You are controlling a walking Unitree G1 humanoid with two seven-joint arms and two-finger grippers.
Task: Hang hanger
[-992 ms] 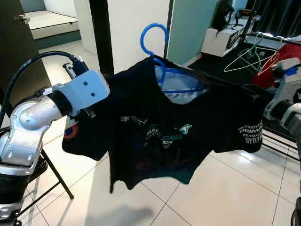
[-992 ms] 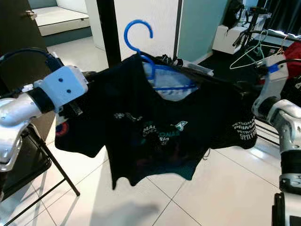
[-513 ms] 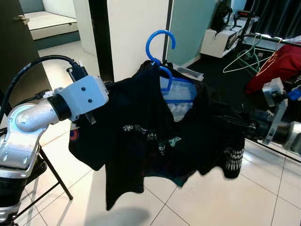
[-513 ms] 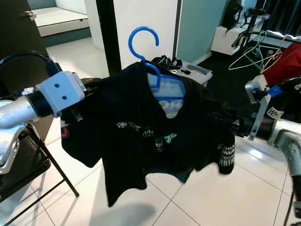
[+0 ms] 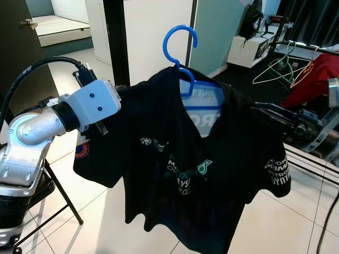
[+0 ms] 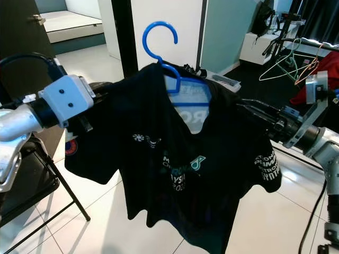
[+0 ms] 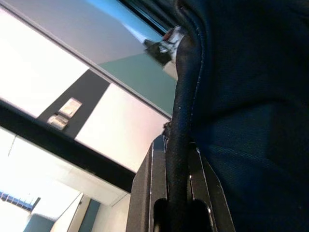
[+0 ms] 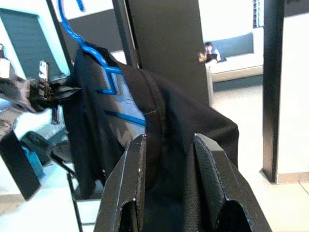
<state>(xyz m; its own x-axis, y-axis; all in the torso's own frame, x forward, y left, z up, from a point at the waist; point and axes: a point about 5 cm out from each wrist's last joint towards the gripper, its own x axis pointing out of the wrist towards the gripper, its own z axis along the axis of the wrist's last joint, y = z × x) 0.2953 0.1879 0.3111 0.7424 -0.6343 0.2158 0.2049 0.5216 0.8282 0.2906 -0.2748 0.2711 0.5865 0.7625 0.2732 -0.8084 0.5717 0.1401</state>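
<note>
Holding the blue hanger [image 5: 183, 63] with its black shirt [image 5: 201, 164] in mid-air, I have the left gripper [image 7: 181, 203] and right gripper [image 8: 166, 159] each pinching a shoulder. Hanging remains: the rack [image 5: 304, 50] stands far right, hook unplaced.

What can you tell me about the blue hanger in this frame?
The blue hanger looks like plastic, with a round open hook standing upright above the collar of a black printed T-shirt. Its shoulder bars and a crossbar show through the neck opening; the rest is hidden inside the shirt. It is held in the air, hooked on nothing. The left gripper and right gripper each pinch a shirt shoulder, carrying it between them.
</note>
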